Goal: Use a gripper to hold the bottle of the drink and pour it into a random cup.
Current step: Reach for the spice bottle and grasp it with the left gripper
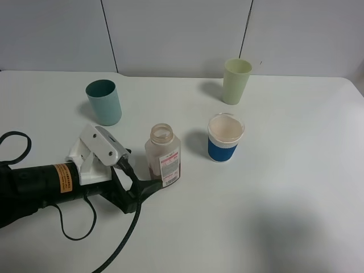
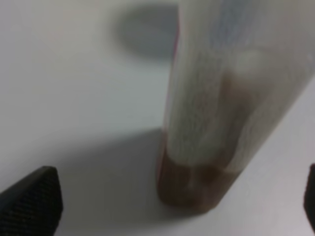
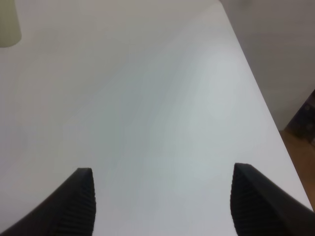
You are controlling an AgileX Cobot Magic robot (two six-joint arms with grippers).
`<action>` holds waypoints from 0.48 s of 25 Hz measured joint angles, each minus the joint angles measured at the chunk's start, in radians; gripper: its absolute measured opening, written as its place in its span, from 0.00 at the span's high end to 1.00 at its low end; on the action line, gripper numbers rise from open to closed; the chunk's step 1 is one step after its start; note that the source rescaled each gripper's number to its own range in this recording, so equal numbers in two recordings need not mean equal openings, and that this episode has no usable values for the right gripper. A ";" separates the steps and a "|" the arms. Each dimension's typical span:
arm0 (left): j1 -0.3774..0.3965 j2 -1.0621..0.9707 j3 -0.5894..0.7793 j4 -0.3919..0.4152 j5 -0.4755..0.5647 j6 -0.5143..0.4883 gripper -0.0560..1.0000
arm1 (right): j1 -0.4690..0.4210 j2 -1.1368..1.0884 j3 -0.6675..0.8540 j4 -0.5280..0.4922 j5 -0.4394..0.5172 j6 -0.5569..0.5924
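Fingers (image 2: 34,199) of the left gripper (image 1: 143,170) stood fully apart, one on each side of the bottle (image 1: 163,156). Neither pad visibly touched it. You had no grip at this point.

The bottle stood upright and uncapped on the table (image 1: 273,216), with a shallow layer of drink (image 2: 192,189) at its base. Read from the bottle in the high view:
- Left gripper body: between 8 and 9 o'clock.
- Teal cup (image 1: 104,102): between 10 and 11 o'clock, well apart.
- White cup (image 1: 226,138): between 2 and 3 o'clock, near.
- Pale cup (image 1: 236,81): between 1 and 2 o'clock, well apart.

The right gripper (image 3: 162,201) hung over bare table, jaws wide, holding nothing.

Hazards you faced from this position:
1. Off-centre closing. In the left wrist view the bottle appeared somewhat nearer one finger. That finger would likely have met it first and pushed or tipped it toward the teal cup's side.
2. Low grip. The jaws sat at the bottle's base, so a lifted bottle could have pivoted in the pads.
3. Soft, squarish walls. Contact on a corner could have twisted the bottle, and hard squeezing could have buckled it.
4. Steep pour. So little drink needed a strong tilt, which risked striking and toppling the teal cup, or missing its mouth.
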State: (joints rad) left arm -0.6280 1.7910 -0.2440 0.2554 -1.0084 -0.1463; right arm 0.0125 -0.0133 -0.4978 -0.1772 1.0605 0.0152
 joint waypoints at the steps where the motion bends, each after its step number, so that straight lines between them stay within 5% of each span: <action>1: 0.000 0.012 0.000 -0.002 -0.022 0.000 0.00 | 0.000 0.000 0.000 0.000 0.000 0.000; 12: 0.000 0.030 0.000 -0.003 -0.060 0.016 0.00 | 0.000 0.000 0.000 0.000 0.000 0.000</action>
State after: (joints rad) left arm -0.6280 1.8206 -0.2437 0.2523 -1.0683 -0.1306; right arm 0.0125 -0.0133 -0.4978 -0.1772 1.0605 0.0152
